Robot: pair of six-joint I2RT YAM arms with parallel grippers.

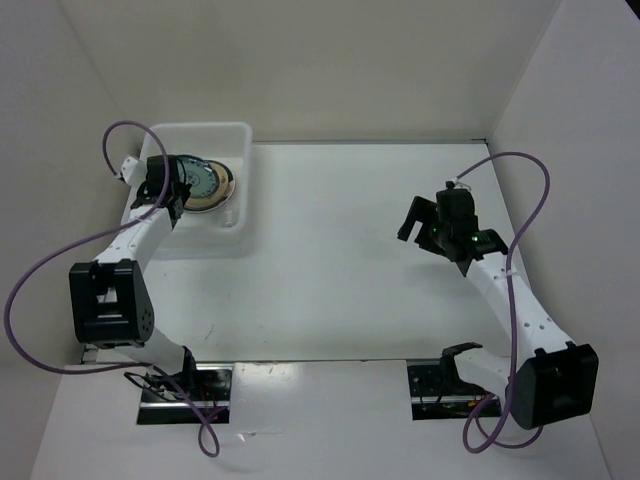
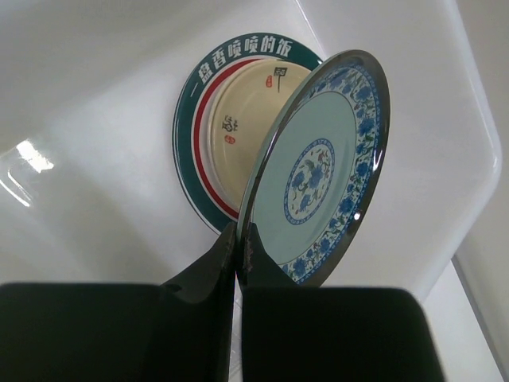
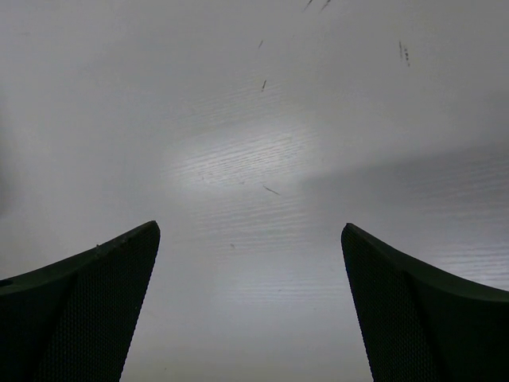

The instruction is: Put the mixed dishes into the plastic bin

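The plastic bin (image 1: 232, 136) sits at the table's back left, and its white wall (image 2: 445, 103) fills the left wrist view. Inside it lies a plate with a dark green, red-ringed rim (image 2: 208, 119). Tilted on edge above that plate hangs a teal plate with a blue flower pattern (image 2: 322, 175), also visible from above (image 1: 207, 182). My left gripper (image 2: 240, 239) is shut on the near rim of the teal plate, over the bin (image 1: 170, 185). My right gripper (image 1: 425, 232) hovers open over bare table at the right; nothing lies between its fingers (image 3: 95, 286).
White walls close in the table at the back and both sides. Purple cables loop off each arm. The arm bases (image 1: 185, 385) stand at the near edge.
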